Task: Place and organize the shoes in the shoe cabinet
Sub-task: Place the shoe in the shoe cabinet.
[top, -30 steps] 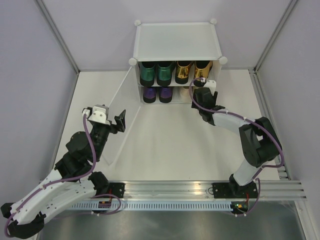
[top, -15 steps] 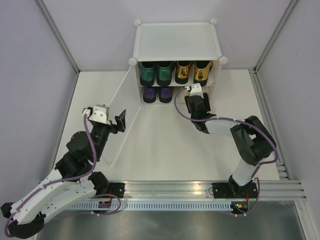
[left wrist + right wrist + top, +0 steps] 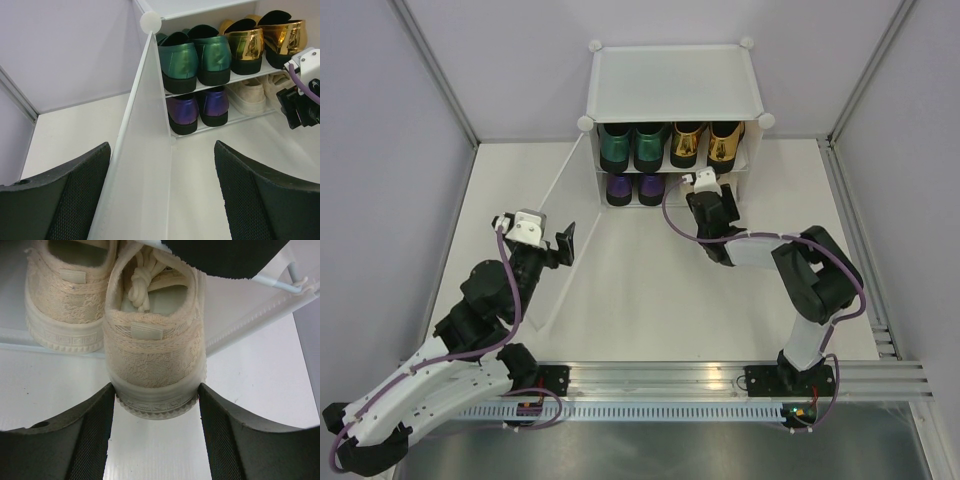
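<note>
Two tiers make up the shoe cabinet [image 3: 675, 80], which stands at the far middle of the table [image 3: 640, 300] with its open front facing the arms. On the upper shelf the green loafers [image 3: 195, 57] sit at the left and the gold loafers [image 3: 260, 42] at the right, heels outward. On the lower shelf the purple shoes [image 3: 197, 107] are at the left and the beige sneakers [image 3: 255, 95] at the right. One sneaker lies fully in; the nearer sneaker [image 3: 155, 340] has its heel hanging out over the shelf edge. The right gripper [image 3: 155, 388] has its fingers [image 3: 95, 435] pressed against both sides of that heel's pale sole, holding it. The door panel [image 3: 145, 150] is swung open to the left. The left gripper [image 3: 160, 150] is spread wide and holds nothing; the panel's free edge runs up between its fingers [image 3: 70, 200] without touching either.
</note>
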### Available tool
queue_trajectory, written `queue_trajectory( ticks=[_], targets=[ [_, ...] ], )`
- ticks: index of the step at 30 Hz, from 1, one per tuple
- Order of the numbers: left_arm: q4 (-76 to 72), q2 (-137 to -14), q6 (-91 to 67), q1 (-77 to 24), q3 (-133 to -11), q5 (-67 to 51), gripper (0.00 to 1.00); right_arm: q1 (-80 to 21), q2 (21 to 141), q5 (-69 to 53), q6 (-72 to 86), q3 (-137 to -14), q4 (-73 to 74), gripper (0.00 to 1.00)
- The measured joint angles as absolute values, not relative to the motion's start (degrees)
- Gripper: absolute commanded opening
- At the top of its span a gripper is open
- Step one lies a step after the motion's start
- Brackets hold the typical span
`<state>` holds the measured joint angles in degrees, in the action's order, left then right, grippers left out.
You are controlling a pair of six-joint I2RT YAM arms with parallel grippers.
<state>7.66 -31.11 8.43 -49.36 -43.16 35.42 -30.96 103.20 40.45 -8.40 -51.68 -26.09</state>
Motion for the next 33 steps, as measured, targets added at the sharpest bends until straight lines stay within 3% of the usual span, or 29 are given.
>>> queue_trajectory(
  ticks=[33],
  targets=[
    [7.6,-32.2,8.4,-49.4,-43.1,35.4,0.87,-26.5,110.0,36.5,-15.9,-57.3,-26.2,0.36]
  ],
)
